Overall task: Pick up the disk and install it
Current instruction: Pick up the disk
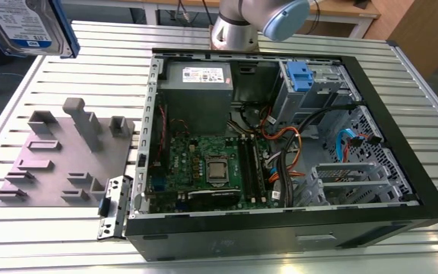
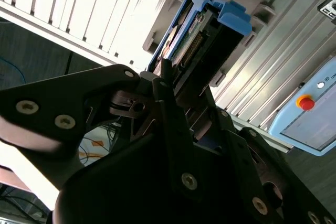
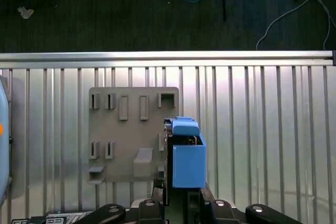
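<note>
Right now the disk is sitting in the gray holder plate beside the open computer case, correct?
No. The disk is not in the gray holder plate; the gripper holds it above that plate, as the first wrist view shows. The plate lies beside the open computer case.

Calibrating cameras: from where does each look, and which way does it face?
Exterior view: set high, looking down on the table, open case and gray plate; arm at the far edge.
First wrist view: on the arm, looking down past the gripper and held disk to the plate.
Second wrist view: on the arm, looking along the gripper at the disk.
Shared: all three show the disk.
</note>
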Controlling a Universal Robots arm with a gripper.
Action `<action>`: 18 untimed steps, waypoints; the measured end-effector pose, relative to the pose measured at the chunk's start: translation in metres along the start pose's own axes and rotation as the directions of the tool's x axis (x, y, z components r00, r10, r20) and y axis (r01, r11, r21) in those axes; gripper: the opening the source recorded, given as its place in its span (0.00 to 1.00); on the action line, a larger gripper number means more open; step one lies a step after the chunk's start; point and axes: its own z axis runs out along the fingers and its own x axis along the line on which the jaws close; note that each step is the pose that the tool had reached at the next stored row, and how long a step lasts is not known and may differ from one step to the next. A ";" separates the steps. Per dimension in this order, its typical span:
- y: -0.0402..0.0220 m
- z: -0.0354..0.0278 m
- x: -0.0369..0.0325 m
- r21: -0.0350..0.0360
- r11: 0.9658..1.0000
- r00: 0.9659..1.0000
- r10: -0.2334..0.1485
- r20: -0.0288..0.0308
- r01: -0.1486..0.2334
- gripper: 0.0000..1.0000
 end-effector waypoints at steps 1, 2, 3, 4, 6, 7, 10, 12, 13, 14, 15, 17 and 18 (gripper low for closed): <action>-0.0013 0.0000 -0.0001 0.000 1.000 1.000 0.000 0.000 0.000 0.35; -0.0026 0.0000 -0.0001 0.000 1.000 1.000 0.000 0.000 0.000 0.35; -0.0038 -0.0001 -0.0001 0.000 1.000 1.000 0.000 0.000 0.000 0.35; -0.0050 -0.0001 -0.0001 0.000 1.000 1.000 0.000 0.000 0.000 0.35; -0.0074 -0.0002 -0.0002 0.000 1.000 1.000 0.000 0.000 0.000 0.35; -0.0086 -0.0002 -0.0003 0.000 1.000 1.000 0.000 0.000 0.000 0.35; -0.0124 -0.0003 -0.0004 0.000 1.000 1.000 0.000 0.000 0.000 0.35; -0.0149 -0.0003 -0.0005 0.000 1.000 1.000 0.000 0.000 0.000 0.35; -0.0161 -0.0004 -0.0005 0.000 1.000 1.000 0.000 0.000 0.000 0.35; -0.0173 -0.0004 -0.0006 0.000 1.000 1.000 0.000 0.000 0.000 0.35; -0.0186 -0.0005 -0.0006 0.000 1.000 1.000 0.000 0.000 0.000 0.35; -0.0210 -0.0005 -0.0007 0.000 1.000 1.000 0.000 0.000 0.000 0.35; -0.0222 -0.0005 -0.0007 0.000 1.000 1.000 0.000 0.000 0.000 0.35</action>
